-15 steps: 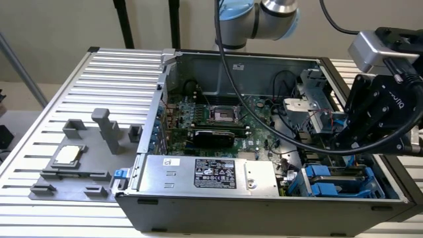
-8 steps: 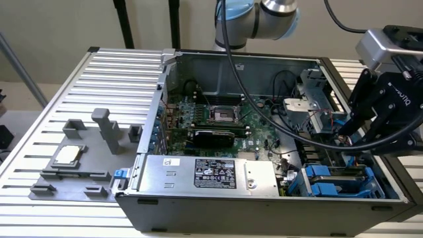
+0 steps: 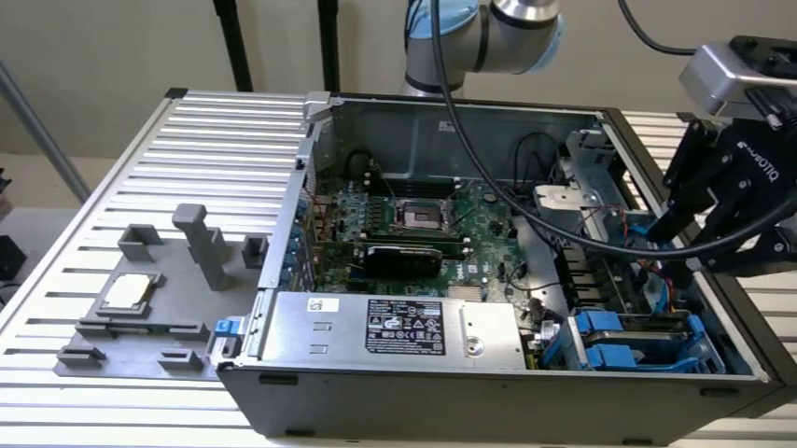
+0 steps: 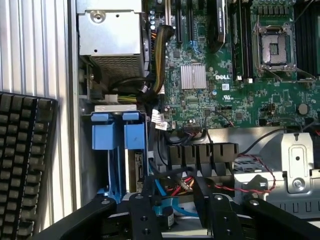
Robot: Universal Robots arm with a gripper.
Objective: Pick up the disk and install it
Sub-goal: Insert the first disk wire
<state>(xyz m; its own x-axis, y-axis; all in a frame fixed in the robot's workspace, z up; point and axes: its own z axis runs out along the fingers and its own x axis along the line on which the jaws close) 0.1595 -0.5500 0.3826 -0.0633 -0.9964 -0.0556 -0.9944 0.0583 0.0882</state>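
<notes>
My gripper (image 3: 678, 266) hangs over the drive bay at the exterior view's right side of the open computer case (image 3: 286, 243). In the wrist view its black fingers (image 4: 148, 210) stand apart, so the gripper (image 4: 174, 187) is open. Low between them, down in the bay, bright blue cables show. They are partly hidden by the fingers, and neither finger visibly presses on them. Red wires (image 4: 182, 182) run just past the fingertips.
Two blue drive caddies (image 3: 622, 341) sit at the case's front corner beside the bay. A silver power supply with a black label (image 3: 398, 327) and the motherboard (image 3: 412, 224) lie to the exterior view's left. A black cable (image 3: 524, 205) crosses the case. A keyboard (image 4: 25, 165) lies outside the case.
</notes>
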